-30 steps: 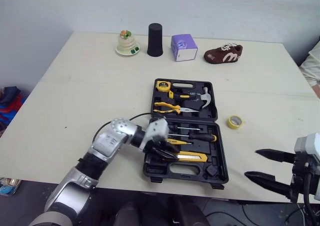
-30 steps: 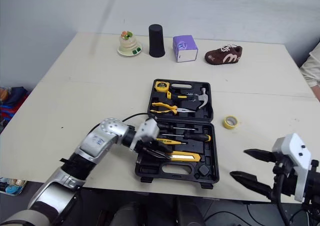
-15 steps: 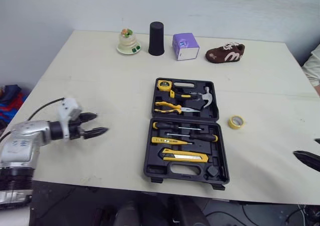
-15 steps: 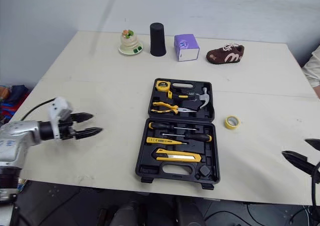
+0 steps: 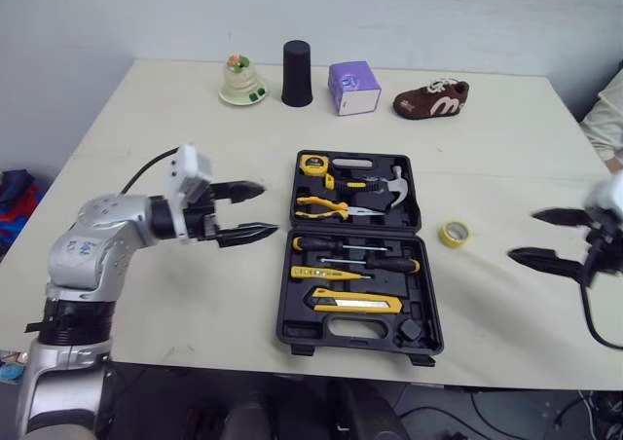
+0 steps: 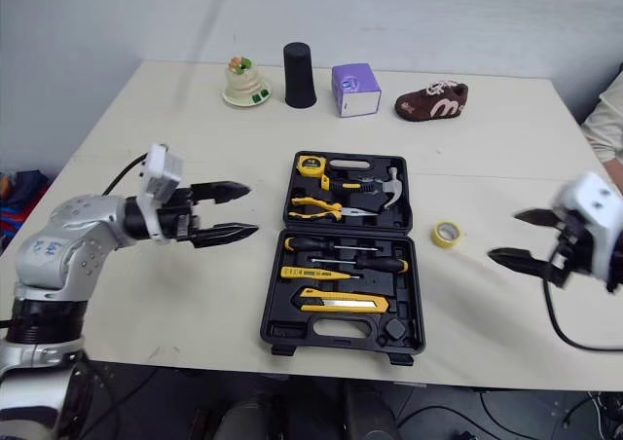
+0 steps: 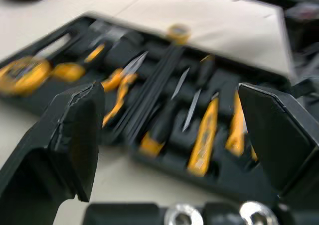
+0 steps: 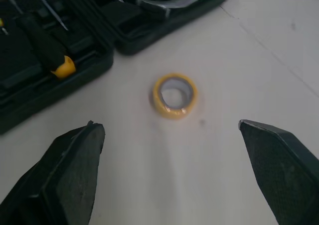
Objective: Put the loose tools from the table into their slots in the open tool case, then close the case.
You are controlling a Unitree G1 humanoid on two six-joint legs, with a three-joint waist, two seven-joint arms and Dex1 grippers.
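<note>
Left eye view: the black tool case [image 5: 362,335] lies open and flat on the desk [image 5: 175,119]. Its far half holds a yellow tape measure [image 5: 315,165], pliers [image 5: 326,206] and a hammer [image 5: 394,182]. Its near half holds screwdrivers [image 5: 380,264] and a yellow utility knife [image 5: 355,304].

A roll of yellow tape [image 5: 454,234] lies loose on the desk just right of the case, level with its hinge and apart from its wall. The left hand [image 5: 268,209] hovers just left of the case, its two fingers spread wide with nothing between them and their tips pointing at the case. The right hand [image 5: 522,236] is right of the case, beyond the tape, fingers also spread and empty, pointing toward the tape.

Well behind the case stand a small figurine dish [image 5: 242,80], a black cup [image 5: 296,73], a purple box [image 5: 352,75] and a brown shoe [image 5: 430,99].

In the right wrist view the tape lies flat, hole upward, near the case's edge.
</note>
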